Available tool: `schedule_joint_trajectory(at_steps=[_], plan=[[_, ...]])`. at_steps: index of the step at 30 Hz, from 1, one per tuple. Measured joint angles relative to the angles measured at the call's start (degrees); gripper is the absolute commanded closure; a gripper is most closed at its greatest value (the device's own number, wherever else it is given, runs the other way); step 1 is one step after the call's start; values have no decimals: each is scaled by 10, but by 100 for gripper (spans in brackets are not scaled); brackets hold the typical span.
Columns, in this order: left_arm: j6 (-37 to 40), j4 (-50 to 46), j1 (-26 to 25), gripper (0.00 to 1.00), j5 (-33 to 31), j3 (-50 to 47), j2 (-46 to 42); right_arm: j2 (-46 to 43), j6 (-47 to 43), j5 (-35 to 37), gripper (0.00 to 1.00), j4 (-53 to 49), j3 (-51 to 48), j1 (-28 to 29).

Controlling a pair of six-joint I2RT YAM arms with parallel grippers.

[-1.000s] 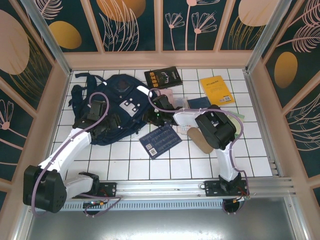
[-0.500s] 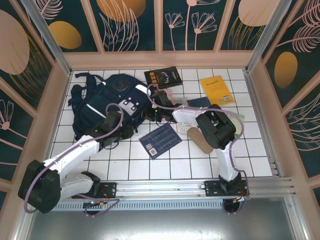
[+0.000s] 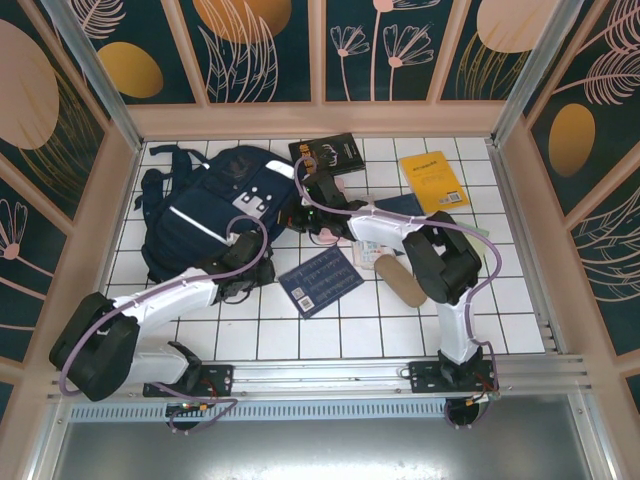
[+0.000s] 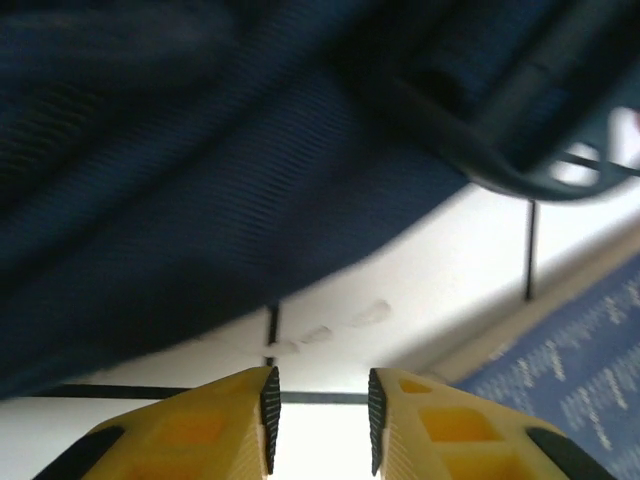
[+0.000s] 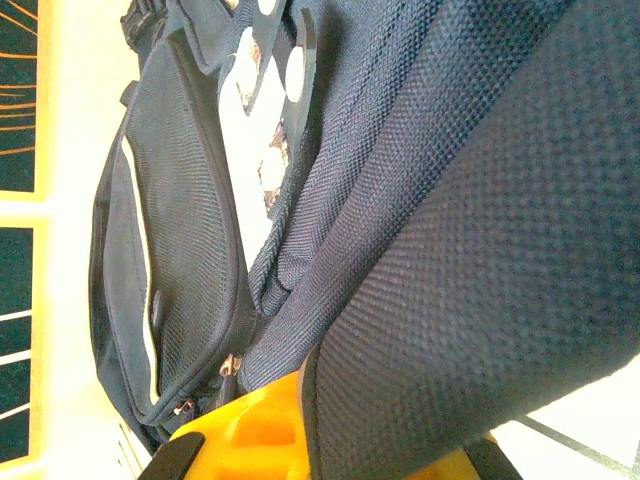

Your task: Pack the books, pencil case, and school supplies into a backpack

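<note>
Right gripper [image 5: 330, 450]: pinching bag [image 3: 200, 215] edge at 3 o'clock, likely to lift it open.
Left gripper [image 4: 320, 410]: slightly spread, empty, at bag's 5 o'clock.

backpack [image 3: 200, 200] navy, white stripe | yellow book [image 3: 432, 180] | black book [image 3: 328, 154] | navy grid book [image 3: 320, 280]

Room around the backpack

We found bare tiles [image 3: 330, 335] open on the near right of the backpack [image 3: 200, 215]. Just right of it, the grid-patterned navy book [image 3: 320, 280], the black book [image 3: 328, 155] and the right arm [image 3: 385, 230] crowded the way; the left arm [image 3: 170, 300] lay against its near edge.
</note>
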Motion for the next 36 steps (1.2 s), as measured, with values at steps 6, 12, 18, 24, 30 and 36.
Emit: schedule_joint_trajectory(at_steps=[6,12,18,24,30,36], plan=[[10,-2,49,65,-37,21,13,0,-2,3,100,-4,0,0],[38,6,94,67,-47,52,41,5,-2,14,100,-8,20,1],[69,17,127,71,-57,80,96,54,-3,27,100,-23,59,-3],[97,32,136,67,-38,90,138,112,-2,27,100,-38,83,-13],[109,89,136,62,8,67,138,116,-2,26,100,-49,98,-18],[119,131,125,60,25,49,136,116,0,26,100,-54,102,-18]])
